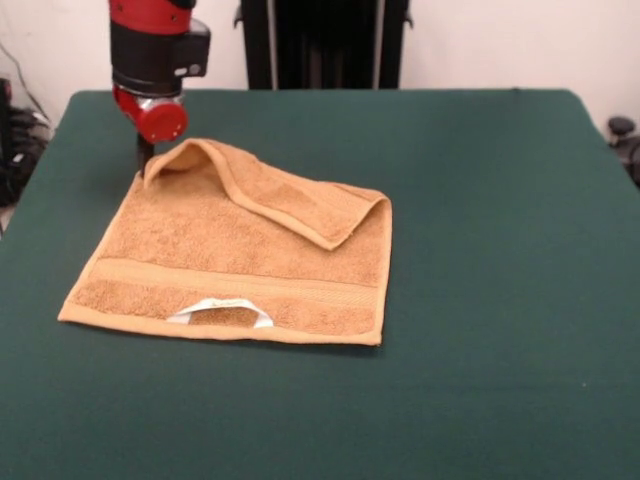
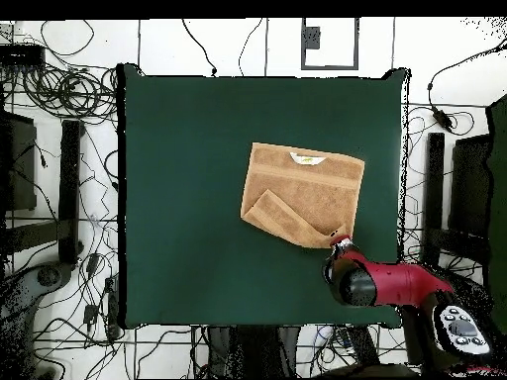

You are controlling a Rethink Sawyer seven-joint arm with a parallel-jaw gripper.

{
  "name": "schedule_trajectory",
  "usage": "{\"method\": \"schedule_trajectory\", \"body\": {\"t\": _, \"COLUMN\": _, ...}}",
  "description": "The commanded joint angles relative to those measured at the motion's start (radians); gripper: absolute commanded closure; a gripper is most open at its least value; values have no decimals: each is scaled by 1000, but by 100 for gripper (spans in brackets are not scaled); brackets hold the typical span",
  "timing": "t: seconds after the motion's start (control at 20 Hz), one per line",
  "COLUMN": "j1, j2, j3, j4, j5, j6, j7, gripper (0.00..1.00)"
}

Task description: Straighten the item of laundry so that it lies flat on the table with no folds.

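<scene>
The orange-tan towel [image 1: 215,255] lies left of centre on the dark green table [image 1: 490,300]. Its far edge is folded over toward the near side in a long flap [image 1: 295,205] that runs from the far left corner to the right edge. A white label [image 1: 222,311] sticks up at the near hem. My gripper [image 1: 145,152] hangs under the red and black arm at the towel's far left corner, where the cloth stands slightly raised. I cannot tell whether it grips the cloth. In the overhead view the gripper [image 2: 340,238] is at the towel's [image 2: 302,188] lower right corner.
The robot's black pedestal [image 1: 320,40] stands behind the table's far edge. Cables and dark stands [image 2: 69,188] lie on the floor around the table [image 2: 188,198]. A dark object [image 1: 622,130] sits past the right edge.
</scene>
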Motion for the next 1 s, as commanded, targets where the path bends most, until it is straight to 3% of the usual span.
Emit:
{"method": "schedule_trajectory", "body": {"t": 0.05, "j1": 221, "j2": 166, "j3": -194, "j4": -27, "j5": -75, "j6": -142, "j7": 86, "gripper": 100}}
{"method": "schedule_trajectory", "body": {"t": 0.25, "j1": 288, "j2": 226, "j3": -286, "j4": -56, "j5": -14, "j6": -195, "j7": 100, "gripper": 100}}
{"method": "schedule_trajectory", "body": {"t": 0.45, "j1": 220, "j2": 182, "j3": -217, "j4": -19, "j5": 8, "j6": -158, "j7": 37, "gripper": 100}}
{"method": "schedule_trajectory", "body": {"t": 0.5, "j1": 203, "j2": 174, "j3": -201, "j4": -4, "j5": 18, "j6": -149, "j7": 31, "gripper": 0}}
{"method": "schedule_trajectory", "body": {"t": 1.0, "j1": 116, "j2": 131, "j3": -116, "j4": 11, "j5": -11, "j6": -120, "j7": -29, "gripper": 0}}
